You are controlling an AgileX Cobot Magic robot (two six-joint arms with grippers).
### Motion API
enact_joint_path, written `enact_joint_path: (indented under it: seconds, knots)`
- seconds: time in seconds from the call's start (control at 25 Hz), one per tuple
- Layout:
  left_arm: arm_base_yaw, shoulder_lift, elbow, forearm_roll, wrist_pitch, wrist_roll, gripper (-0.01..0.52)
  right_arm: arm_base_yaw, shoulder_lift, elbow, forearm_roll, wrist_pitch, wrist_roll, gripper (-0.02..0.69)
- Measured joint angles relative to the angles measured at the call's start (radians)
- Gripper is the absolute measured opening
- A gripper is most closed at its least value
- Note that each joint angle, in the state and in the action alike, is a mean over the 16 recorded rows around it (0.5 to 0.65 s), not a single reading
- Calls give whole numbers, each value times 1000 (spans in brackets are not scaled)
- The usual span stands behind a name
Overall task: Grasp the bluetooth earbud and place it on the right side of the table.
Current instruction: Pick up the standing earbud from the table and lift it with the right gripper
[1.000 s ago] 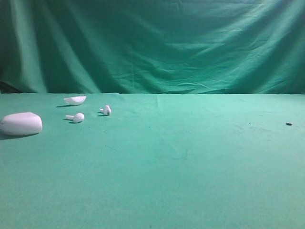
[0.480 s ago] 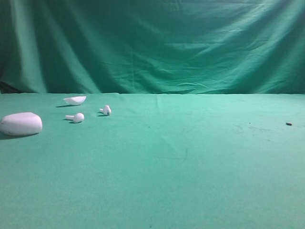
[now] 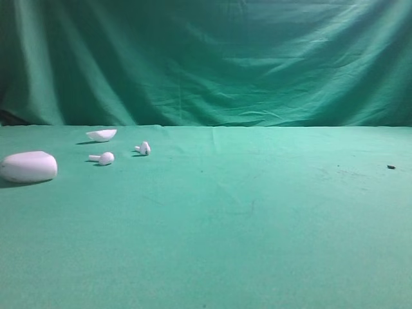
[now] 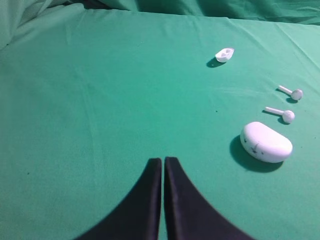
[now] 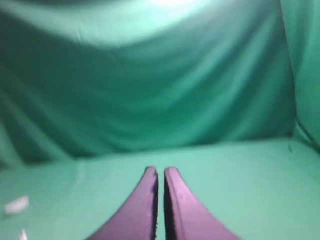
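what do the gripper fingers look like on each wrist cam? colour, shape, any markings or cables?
Left gripper: two plain black fingers, broad at the base, curving inward to narrow tips. Right gripper: same tapered, curved shape, but reads dark purplish in that blurry view. No markings, labels or cables visible on either. The arms themselves are not in any view.

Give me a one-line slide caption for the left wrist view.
Shut left gripper above green table; earbuds, case at right.
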Motion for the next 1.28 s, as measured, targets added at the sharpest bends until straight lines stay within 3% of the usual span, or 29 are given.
enact_joint_path:
  seconds: [0.2, 0.4, 0.84, 1.28]
  knots:
    - [0, 0, 0, 0, 0, 0, 0, 0, 203, -198, 5, 267, -34, 0]
    - [0, 0, 0, 0, 0, 0, 0, 18, 431, -360, 45, 428, -127, 0]
    - [0, 0, 0, 0, 0, 0, 0, 257, 915, -644, 123, 541, -351, 0]
    - [0, 0, 0, 0, 0, 0, 0, 492, 1436, -1051, 93, 639, -350, 12]
